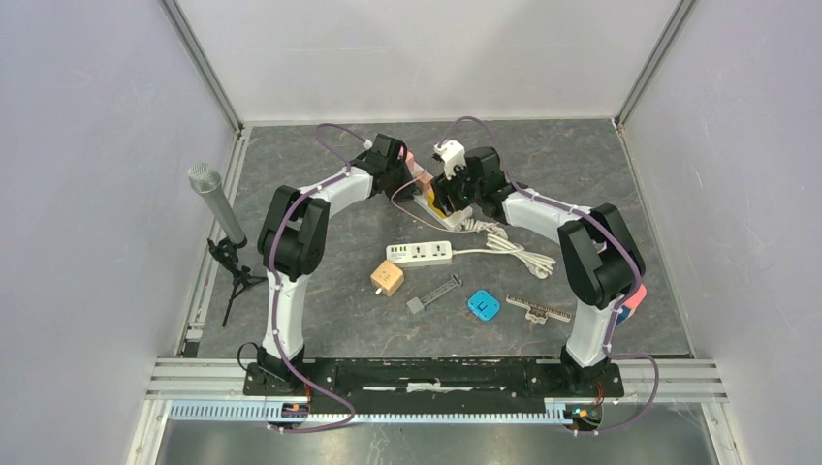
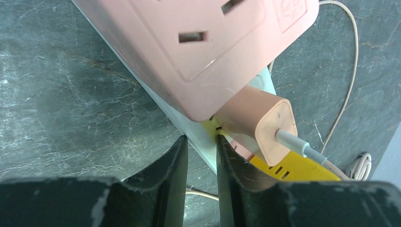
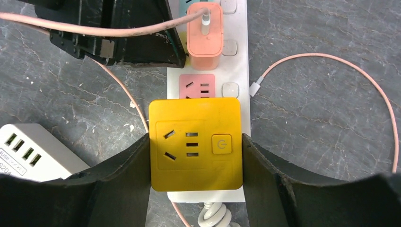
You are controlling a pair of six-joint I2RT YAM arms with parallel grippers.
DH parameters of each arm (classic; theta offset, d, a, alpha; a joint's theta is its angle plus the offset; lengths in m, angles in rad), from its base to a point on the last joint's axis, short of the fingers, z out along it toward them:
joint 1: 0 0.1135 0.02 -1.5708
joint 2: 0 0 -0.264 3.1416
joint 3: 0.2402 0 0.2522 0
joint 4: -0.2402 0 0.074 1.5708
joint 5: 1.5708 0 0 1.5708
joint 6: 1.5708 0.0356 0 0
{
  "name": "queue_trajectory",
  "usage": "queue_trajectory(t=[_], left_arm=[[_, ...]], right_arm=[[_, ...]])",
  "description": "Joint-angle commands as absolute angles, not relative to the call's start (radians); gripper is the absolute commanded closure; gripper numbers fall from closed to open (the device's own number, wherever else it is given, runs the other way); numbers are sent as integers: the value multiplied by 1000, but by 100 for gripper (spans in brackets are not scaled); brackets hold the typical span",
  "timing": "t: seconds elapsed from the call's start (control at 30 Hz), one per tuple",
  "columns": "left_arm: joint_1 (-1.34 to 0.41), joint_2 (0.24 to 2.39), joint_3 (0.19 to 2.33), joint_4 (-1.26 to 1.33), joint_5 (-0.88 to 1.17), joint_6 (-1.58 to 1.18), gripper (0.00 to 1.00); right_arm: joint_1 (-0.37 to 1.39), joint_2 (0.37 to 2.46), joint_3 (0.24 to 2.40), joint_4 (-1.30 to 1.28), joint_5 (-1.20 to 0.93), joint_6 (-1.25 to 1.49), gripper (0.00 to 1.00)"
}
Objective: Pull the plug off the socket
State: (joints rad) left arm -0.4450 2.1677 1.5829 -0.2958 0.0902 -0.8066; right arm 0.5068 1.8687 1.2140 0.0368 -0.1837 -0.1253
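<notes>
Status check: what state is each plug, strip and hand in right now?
White strip: lying flat.
Yellow adapter: plugged into white strip.
Pink charger: plugged in, cable attached.
Right hand: shut on yellow adapter.
Left hand: narrow gap, astride white strip's edge; grip unclear.

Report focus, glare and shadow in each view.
Top external: even, diffuse light, sharp throughout, only soft shadows on the table. Left wrist: the pink socket block is close and slightly soft, the left fingers dark. Right wrist: the yellow adapter is crisp, no glare; the white strip is bright.
</notes>
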Motion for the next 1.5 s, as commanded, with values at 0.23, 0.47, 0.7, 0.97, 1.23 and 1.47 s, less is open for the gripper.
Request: queue_trajectory(t=[0.23,0.47,0.7,0.97,1.23,1.47], left_arm=[[-456,2264,1549,-504,49,-760,71],[-456,2264,1542,-508,50,-752,71],[-456,2269,1544,-514,47,-744,71],[-456,2272,1546,-520,46,-739,71],[-456,2272,1548,-520,46,-741,71],[-456,2270,1547,-520,50,-741,71]], right_arm=[[641,1834,1295,27,-140,-183,100],[525,1785,1240,160,-319,-3,100],[627,1837,1313,22,-163,-167,100],[522,1786,1281,133,-324,-9,100],[556,1803,1311,69,-247,-40,100],[518,1751,1320,58,-233,-49,100]])
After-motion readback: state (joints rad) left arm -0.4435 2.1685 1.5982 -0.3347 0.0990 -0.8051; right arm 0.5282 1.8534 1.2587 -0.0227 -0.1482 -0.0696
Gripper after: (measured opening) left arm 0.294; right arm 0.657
